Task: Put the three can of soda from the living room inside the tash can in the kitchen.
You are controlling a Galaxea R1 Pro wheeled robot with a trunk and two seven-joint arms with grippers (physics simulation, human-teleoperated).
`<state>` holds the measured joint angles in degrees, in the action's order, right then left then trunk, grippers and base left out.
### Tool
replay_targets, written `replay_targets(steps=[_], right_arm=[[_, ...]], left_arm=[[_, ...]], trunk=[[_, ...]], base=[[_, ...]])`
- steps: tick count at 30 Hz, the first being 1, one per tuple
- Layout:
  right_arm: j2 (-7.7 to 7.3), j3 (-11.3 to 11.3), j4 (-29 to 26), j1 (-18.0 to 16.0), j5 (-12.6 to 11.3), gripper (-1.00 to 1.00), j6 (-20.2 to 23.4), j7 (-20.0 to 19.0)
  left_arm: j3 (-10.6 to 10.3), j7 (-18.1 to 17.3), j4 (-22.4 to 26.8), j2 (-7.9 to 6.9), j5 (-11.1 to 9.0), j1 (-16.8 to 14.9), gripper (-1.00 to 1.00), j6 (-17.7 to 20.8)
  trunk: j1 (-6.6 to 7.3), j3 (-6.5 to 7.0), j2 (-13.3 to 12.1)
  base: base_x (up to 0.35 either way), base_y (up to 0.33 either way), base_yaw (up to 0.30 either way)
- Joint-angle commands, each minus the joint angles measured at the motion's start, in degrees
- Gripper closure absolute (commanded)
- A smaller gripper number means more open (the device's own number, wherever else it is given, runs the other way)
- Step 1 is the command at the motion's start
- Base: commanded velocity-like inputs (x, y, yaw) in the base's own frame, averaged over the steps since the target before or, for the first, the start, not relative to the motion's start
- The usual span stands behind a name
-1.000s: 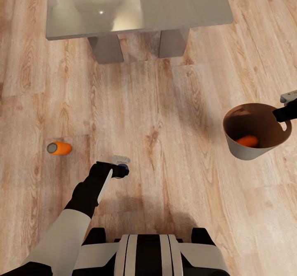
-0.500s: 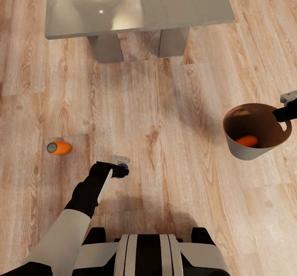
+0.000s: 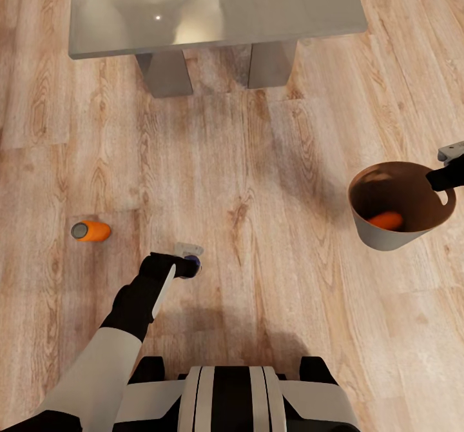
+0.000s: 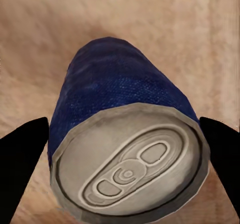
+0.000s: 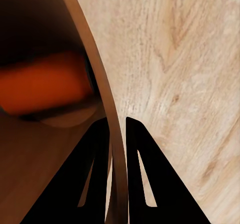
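Floor scene, living room, head view. Left gripper low centre-left of frame, down at blue can; in left wrist view fingers spread either side of can, touching it, pinching. Nearly no change over last 1 s: arm and gripper in same spot, only floor, table and floor can drifted slightly, so whole body shifted a little. Already closed on can. Right gripper at right edge, pressed on rim of trash can, wall pinched between fingers. 1 orange can already inside. 2nd orange can lying on floor, left. Coffee table at top. 2 cans left to bin.
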<state>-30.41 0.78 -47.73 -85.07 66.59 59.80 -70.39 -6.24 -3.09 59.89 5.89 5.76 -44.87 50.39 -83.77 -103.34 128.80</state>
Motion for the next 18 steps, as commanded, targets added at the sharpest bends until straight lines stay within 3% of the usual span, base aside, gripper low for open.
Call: replay_targets(steps=[1,7,18], right_arm=[[0.00,0.0,0.0,0.0,-0.1,1.00,0.2,-0.2],[-0.06,0.0,0.0,0.0,-0.1,1.00,0.2,-0.2],[-0.12,0.0,0.0,0.0,-0.1,1.00,0.2,-0.2]], left_arm=[[0.0,0.0,0.3,0.00,0.1,0.1,1.00,0.0],[0.0,0.1,0.6,0.00,-0.2,0.1,1.00,0.0],[0.0,0.0,0.0,0.00,-0.1,0.1,1.00,0.1]], trunk=[[0.00,0.00,0.0],[0.00,0.00,0.0],[2.42,1.98,-4.4]], base=[[0.000,0.000,0.000],[0.000,0.000,0.000],[0.000,0.000,0.000]])
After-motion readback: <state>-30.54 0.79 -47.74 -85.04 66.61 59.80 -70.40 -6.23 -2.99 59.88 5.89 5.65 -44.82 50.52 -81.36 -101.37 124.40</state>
